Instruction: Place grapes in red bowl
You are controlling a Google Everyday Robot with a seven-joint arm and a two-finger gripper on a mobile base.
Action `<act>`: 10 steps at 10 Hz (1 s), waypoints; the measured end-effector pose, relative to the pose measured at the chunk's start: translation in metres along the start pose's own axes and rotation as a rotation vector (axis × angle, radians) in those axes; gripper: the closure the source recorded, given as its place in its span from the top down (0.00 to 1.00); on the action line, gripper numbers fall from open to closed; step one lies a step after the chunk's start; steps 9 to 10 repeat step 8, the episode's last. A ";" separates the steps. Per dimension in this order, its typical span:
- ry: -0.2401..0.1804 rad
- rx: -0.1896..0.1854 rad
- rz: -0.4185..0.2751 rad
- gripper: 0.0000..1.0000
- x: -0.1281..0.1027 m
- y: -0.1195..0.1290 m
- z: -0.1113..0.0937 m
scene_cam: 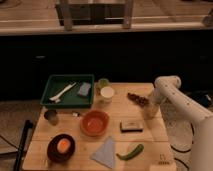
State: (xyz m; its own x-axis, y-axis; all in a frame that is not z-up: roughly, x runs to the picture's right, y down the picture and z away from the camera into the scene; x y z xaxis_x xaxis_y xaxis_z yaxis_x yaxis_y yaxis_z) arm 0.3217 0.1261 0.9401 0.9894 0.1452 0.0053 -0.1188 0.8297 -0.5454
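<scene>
Dark cabinetry fills the upper frame behind one wooden desk [145,137]. One red bowl [94,123] sits at desk center. One bunch of grapes [138,99] lies at the right rear of the desk, well apart from the red bowl. One hand [150,111] hangs just right of the grapes, low over the desk; whether it is spread or pressed together cannot be told. Other items: one green tray [68,90], one white cup [107,93], one dark brown bowl [61,147], one green vegetable [130,152].
</scene>
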 end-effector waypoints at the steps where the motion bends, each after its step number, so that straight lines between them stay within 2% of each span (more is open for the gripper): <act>1: 0.000 0.000 -0.001 0.80 0.000 0.000 0.000; 4: 0.000 0.001 0.000 0.80 0.000 0.000 -0.001; 8: -0.003 0.028 -0.007 0.80 0.001 0.002 -0.009; 10: -0.003 0.028 -0.007 0.80 0.001 0.002 -0.009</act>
